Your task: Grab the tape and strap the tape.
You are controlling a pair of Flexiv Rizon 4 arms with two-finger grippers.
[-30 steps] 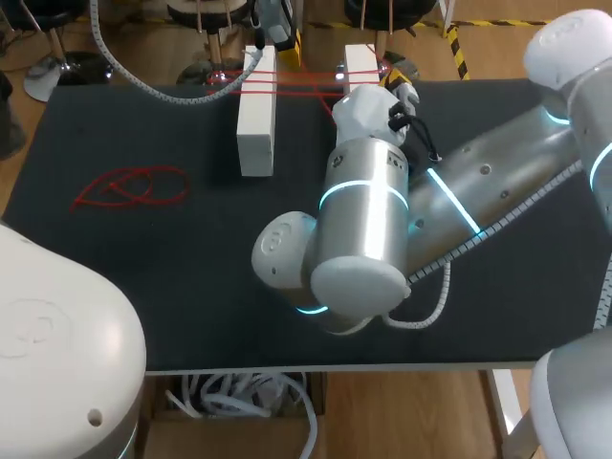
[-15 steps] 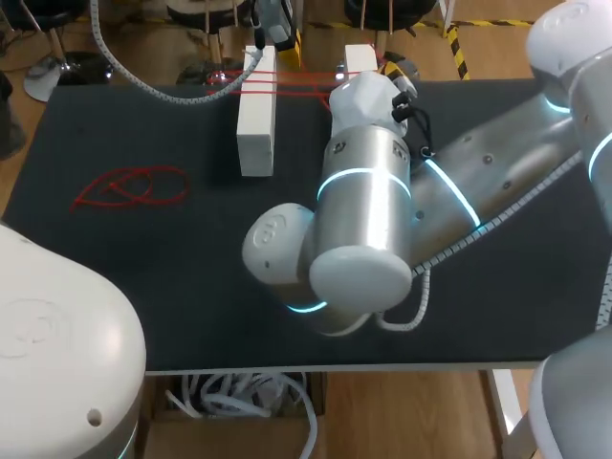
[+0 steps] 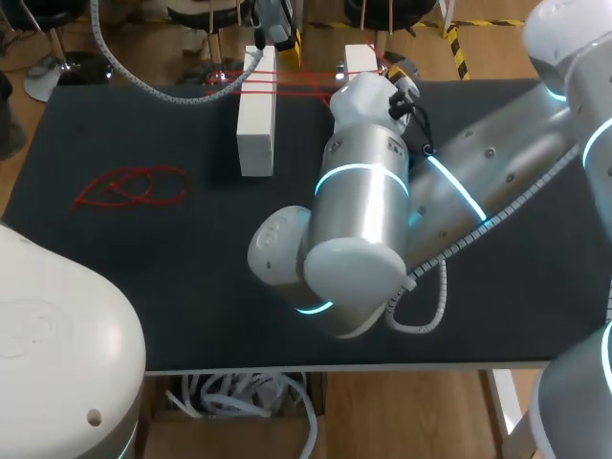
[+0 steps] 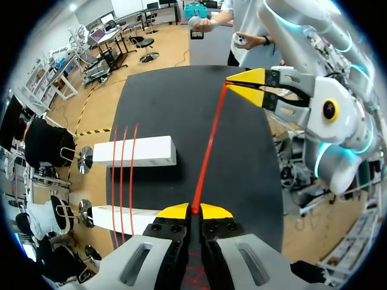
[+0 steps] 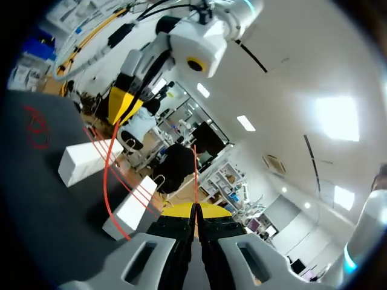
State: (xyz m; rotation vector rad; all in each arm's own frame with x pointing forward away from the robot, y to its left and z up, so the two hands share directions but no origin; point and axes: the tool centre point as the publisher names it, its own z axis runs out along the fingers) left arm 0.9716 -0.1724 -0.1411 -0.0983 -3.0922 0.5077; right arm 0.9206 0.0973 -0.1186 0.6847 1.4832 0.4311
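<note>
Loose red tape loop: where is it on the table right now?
In the head view, the loose red tape loop lies flat on the black table's left side, left of the left white block and clear of it.

Table (image 3: pixel 143 287) is black, plain, no pattern. The 2 blocks (image 3: pixel 256 124) are white, w/o marks. Tape (image 4: pixel 208 145) is thin & bright red; 3 red lines of it cross the white blocks like stripes, and a loose red loop (image 3: pixel 129 186) lies on the black top. Left gripper (image 4: pixel 195 210) & right gripper (image 5: pixel 195 208): yellow tips, black fingers, grey body. Right arm (image 3: pixel 363 220) is silver-grey w/ white joint caps & light-blue glowing rings. Left arm (image 3: pixel 57 335) is plain white.
</note>
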